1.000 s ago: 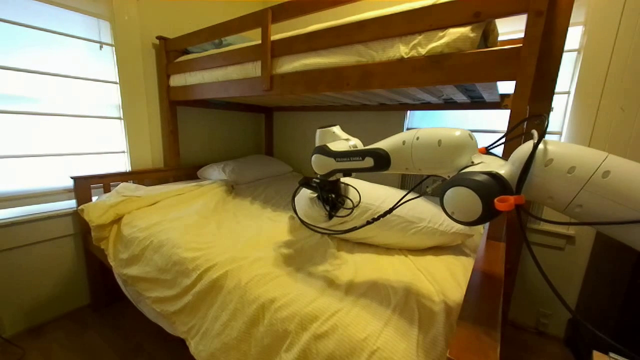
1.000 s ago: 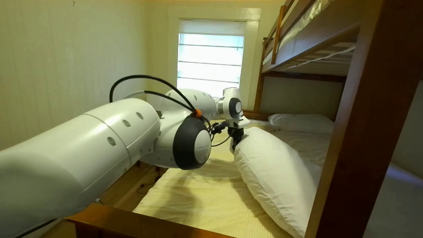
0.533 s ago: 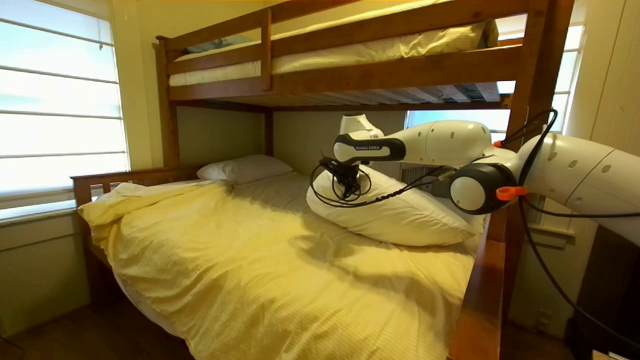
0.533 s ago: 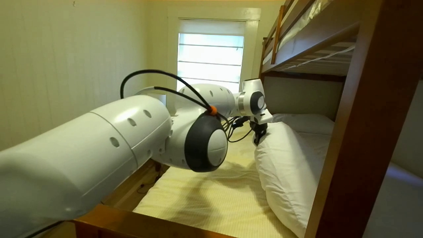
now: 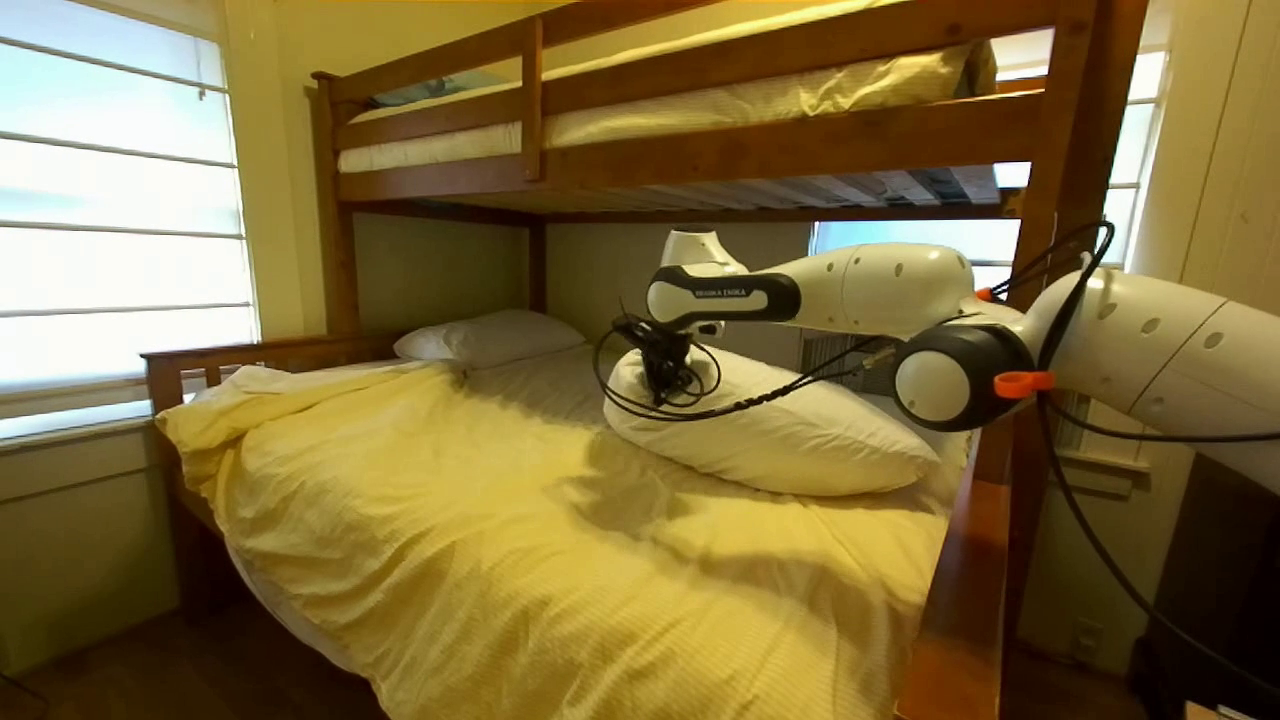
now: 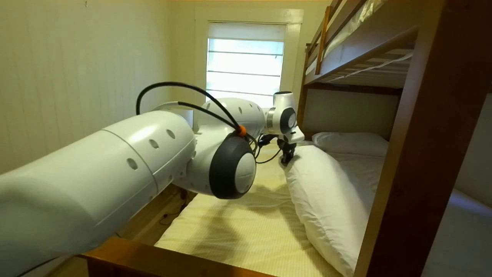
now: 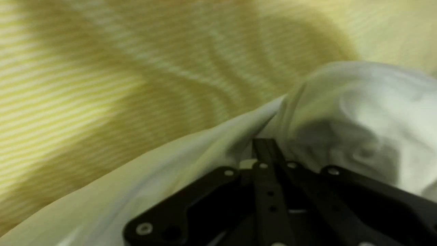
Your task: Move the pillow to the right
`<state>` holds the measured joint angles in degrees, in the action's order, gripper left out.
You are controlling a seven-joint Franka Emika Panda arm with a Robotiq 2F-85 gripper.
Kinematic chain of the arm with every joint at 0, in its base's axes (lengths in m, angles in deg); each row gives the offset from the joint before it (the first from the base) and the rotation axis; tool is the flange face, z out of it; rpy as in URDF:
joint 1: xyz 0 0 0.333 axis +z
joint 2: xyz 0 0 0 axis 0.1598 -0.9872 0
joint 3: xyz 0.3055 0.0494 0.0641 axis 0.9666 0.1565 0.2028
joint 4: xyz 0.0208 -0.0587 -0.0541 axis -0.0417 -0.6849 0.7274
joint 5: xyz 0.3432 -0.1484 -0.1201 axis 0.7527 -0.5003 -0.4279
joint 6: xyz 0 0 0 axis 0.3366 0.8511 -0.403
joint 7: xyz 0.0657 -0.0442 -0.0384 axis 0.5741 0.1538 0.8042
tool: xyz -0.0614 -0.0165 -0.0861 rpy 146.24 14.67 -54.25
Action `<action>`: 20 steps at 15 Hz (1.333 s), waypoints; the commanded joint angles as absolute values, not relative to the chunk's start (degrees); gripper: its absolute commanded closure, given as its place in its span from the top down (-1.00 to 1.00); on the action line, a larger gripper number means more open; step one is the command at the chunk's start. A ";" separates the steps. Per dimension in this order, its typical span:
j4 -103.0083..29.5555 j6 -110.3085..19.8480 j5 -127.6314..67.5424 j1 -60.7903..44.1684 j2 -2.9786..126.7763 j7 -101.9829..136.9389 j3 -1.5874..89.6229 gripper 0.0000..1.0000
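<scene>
1. The plump cream-white pillow [image 5: 800, 440] lies on the yellow bedsheet [image 5: 420, 500], its lower edge resting on the cloth, its long side slanting across.
2. The tool [image 7: 265, 148] is clenched, with a pinch of the pillow's case between its fingers [image 7: 269, 198]: in the wrist view, creases of white cloth run in to the closed tips.
3. In that view the pillow spreads to both sides of the tool, a puffed bulge on the right and a smoother slope at lower left, while the bedsheet shows beyond the tips.
4. In both exterior views the tool touches the pillow near one end rather than at its middle.
5. In an exterior view the tool and its looped black cables [image 5: 748, 404] stand in front of the pillow's left end, and the bulk reaches away to the right, toward the wooden rail [image 5: 965, 580].
6. In an exterior view the pillow runs from the tool, at its far end, toward the camera and a wooden post [image 6: 415, 146] that hides part of it.
7. A flatter pale pillow [image 6: 353, 144] lies farther off, well apart from the tool.
</scene>
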<state>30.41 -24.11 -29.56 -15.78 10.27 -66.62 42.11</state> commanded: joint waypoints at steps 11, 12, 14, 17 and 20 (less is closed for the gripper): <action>27.66 7.69 -19.10 -7.65 21.09 -52.21 53.21 0.87; 27.55 11.03 -19.26 -6.98 21.91 -51.15 53.17 0.98; 27.24 18.53 -20.32 -5.26 23.81 -50.07 52.45 1.00; 26.95 30.08 -21.88 -2.35 26.15 -50.16 51.10 1.00; 29.10 32.04 -21.52 -1.71 25.09 -51.84 50.12 1.00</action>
<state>30.34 32.66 -22.09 -1.83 24.40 -52.12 50.85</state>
